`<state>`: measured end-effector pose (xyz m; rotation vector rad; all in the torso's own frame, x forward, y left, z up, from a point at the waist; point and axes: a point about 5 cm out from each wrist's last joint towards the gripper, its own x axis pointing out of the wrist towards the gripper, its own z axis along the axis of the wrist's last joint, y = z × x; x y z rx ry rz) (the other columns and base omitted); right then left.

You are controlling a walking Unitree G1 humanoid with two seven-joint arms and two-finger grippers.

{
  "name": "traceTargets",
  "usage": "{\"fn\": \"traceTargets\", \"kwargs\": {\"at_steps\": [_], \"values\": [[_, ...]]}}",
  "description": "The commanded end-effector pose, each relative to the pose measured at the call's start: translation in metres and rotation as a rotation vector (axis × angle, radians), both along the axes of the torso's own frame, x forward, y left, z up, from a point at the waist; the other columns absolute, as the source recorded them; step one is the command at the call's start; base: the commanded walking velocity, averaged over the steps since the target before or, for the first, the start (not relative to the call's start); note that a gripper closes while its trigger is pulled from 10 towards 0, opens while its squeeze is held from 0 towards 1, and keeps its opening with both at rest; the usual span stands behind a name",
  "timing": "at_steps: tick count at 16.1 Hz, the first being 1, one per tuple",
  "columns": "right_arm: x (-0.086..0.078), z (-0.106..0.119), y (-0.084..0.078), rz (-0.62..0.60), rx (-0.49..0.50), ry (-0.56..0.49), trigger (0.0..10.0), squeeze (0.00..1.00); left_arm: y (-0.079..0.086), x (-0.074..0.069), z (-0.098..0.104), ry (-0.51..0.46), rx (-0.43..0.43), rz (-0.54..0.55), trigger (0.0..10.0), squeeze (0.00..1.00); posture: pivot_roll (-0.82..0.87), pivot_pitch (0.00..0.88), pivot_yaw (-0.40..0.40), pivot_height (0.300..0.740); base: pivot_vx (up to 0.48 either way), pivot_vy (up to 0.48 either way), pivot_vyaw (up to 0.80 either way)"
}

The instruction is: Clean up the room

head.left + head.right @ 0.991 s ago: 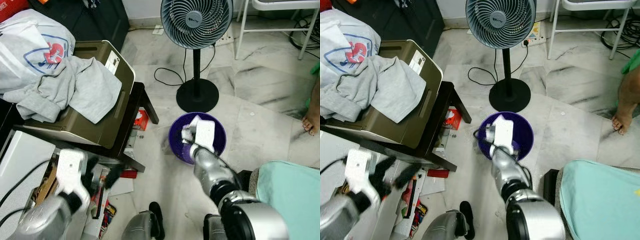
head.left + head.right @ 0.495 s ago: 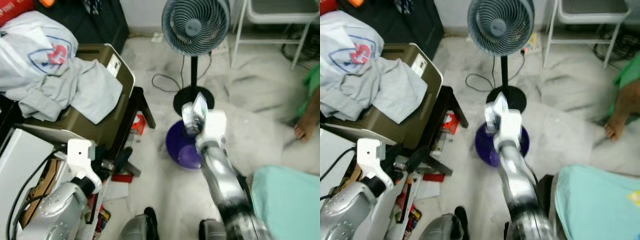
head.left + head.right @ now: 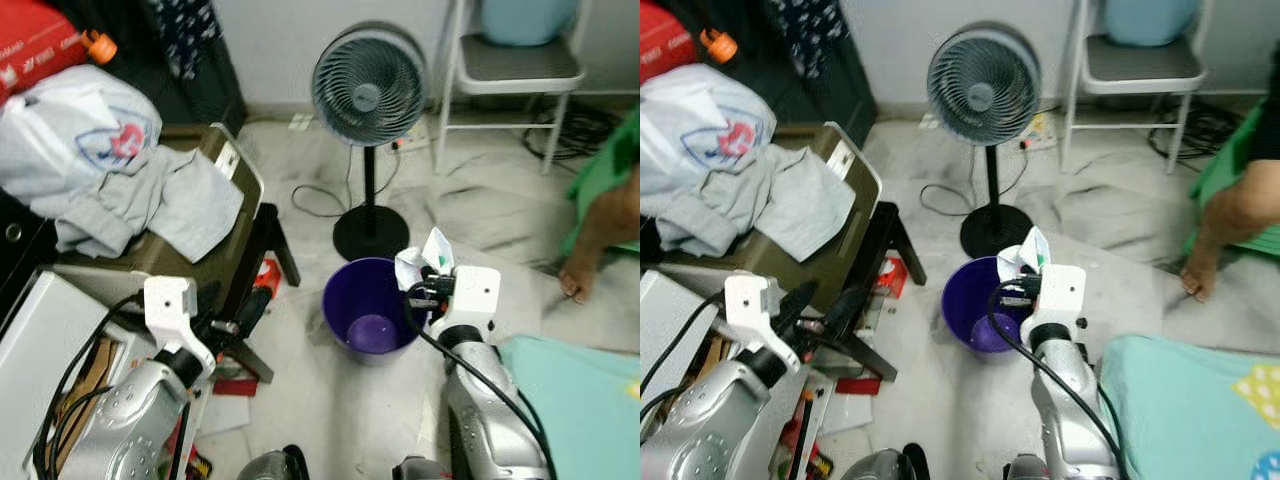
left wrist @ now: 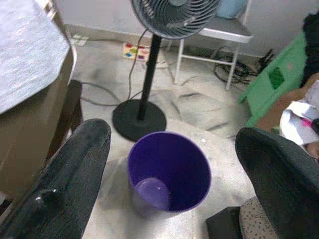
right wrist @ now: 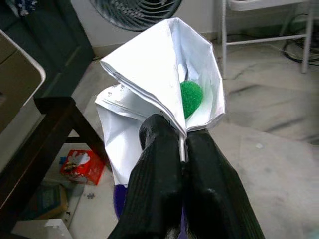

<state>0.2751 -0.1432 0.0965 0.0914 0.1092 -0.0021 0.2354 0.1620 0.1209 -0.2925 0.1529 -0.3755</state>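
Observation:
A purple bin (image 3: 338, 312) stands on the marble floor in front of a fan; its inside (image 4: 154, 191) looks bare. My right gripper (image 3: 422, 292) hovers at the bin's right rim, shut on a crumpled white paper (image 3: 427, 260). The right wrist view shows the two fingers (image 5: 159, 164) pinched together on the paper (image 5: 149, 74), which has a green blob in its fold. My left gripper (image 3: 232, 308) is high on the left of the bin, open, with nothing between its fingers (image 4: 75, 169).
A standing fan (image 3: 366, 88) and its cable lie just behind the bin. On the left, a brown box with grey cloth (image 3: 160, 200) sits on a dark table. A person's foot (image 3: 578, 280) and a chair (image 3: 510, 70) are at right; a teal cushion (image 3: 580, 390) is near.
The view has shifted and tilted up. My right gripper, with the paper, has drawn back from over the bin's middle to its right rim. The left gripper has risen a little, still open.

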Motion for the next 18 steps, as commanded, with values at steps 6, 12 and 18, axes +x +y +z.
{"fn": "traceTargets", "kwargs": {"at_steps": [6,12,18], "values": [[-0.026,0.007,-0.008,0.058,-0.029,-0.007,10.0,0.00,0.021,-0.007,-0.004,0.010,0.076,0.083,10.0,0.00,-0.18,0.069,0.141,0.740,0.000,0.000,-0.08],[-0.050,0.009,-0.032,0.059,-0.115,0.003,10.0,0.00,0.019,-0.013,-0.005,-0.015,0.046,0.082,10.0,0.00,-0.20,0.054,0.124,0.740,0.000,0.000,0.00],[-0.049,0.009,-0.031,0.076,-0.101,0.017,10.0,0.00,0.016,-0.012,-0.005,-0.020,0.034,0.065,10.0,0.00,-0.20,0.056,0.122,0.740,0.000,0.000,-0.40]]}}
